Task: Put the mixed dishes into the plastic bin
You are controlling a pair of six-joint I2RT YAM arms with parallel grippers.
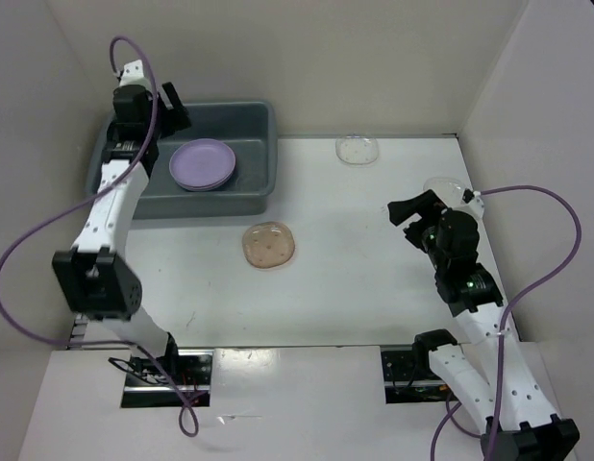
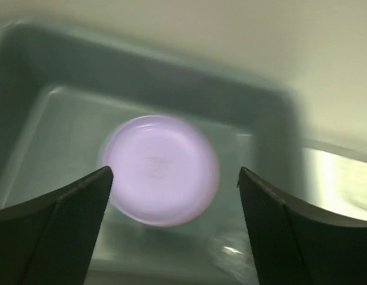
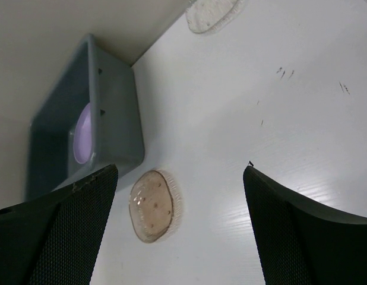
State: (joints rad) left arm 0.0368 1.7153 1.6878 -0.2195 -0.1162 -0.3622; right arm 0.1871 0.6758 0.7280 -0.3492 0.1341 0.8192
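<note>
Gray bin (image 1: 269, 144) sits at the far left of the white table (image 1: 355, 279) with a lavender plate (image 1: 203, 164) lying flat inside. Left gripper (image 2: 174, 172) hangs over it, jaws spread, holding nothing. Tan speckled dish (image 1: 269, 245) lies just in front of the bin, and there's a clear bowl (image 1: 357, 150) by the back wall. A second clear bowl (image 1: 449, 186) sits beside the right gripper (image 1: 412, 213), which is also wide apart and empty. Pale walls on three sides.
</note>
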